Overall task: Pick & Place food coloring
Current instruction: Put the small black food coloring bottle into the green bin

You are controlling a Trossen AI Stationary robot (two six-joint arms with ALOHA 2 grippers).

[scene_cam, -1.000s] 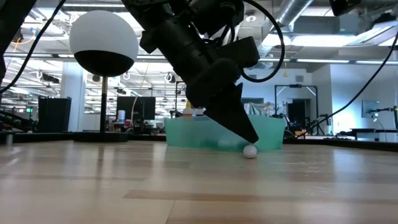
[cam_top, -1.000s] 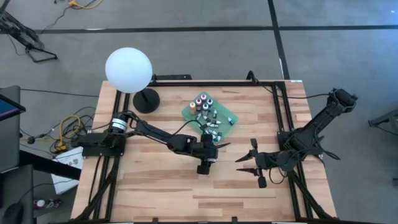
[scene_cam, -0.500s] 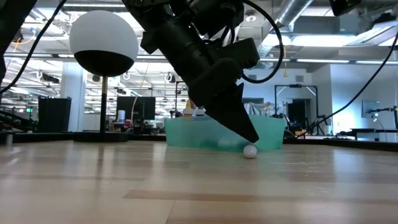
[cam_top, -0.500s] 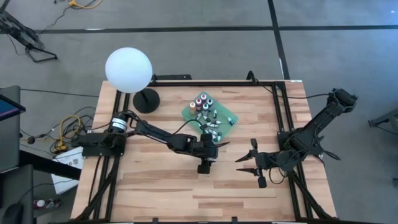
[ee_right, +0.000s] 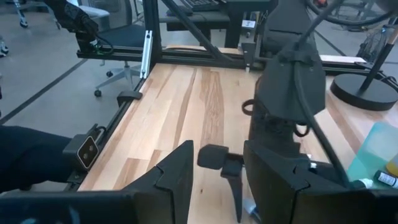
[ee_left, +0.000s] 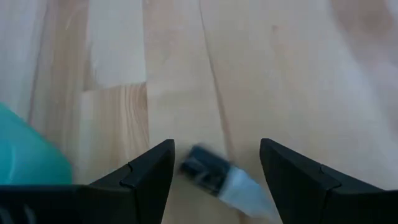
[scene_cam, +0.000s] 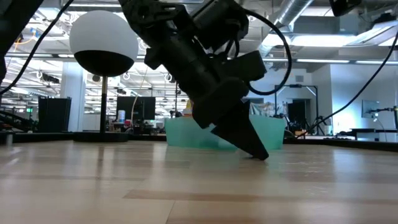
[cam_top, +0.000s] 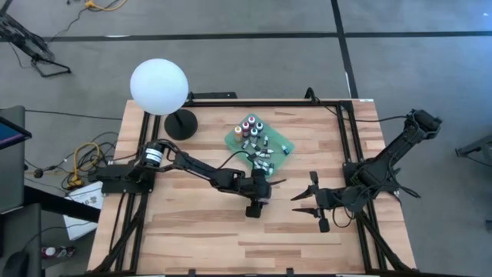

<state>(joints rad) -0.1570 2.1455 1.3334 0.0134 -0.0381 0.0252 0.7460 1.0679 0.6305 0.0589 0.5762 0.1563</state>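
Note:
A small dark food coloring bottle (ee_left: 211,175) with a white cap lies on its side on the wood, just off the green tray (cam_top: 283,144). My left gripper (ee_left: 214,177) is open and low over it, one finger on each side, with gaps showing. In the low view the left gripper's (scene_cam: 260,154) tips are down at the table and hide the bottle. Several more food coloring bottles (cam_top: 256,137) stand and lie in the tray. My right gripper (cam_top: 304,201) hangs open over bare wood to the right, away from all of them.
A white globe lamp (cam_top: 159,86) on a black round base (cam_top: 181,123) stands at the table's far left. The tray's teal wall (scene_cam: 273,134) is right behind the left gripper. Black frame rails (cam_top: 347,138) run along the right side. Bare wood spreads across the near half.
My left gripper has come down and moved a little toward the table's right edge, staying open. Its fingertips now reach the table around the lone bottle, whose white cap showed beside them in the low view before and is now hidden.

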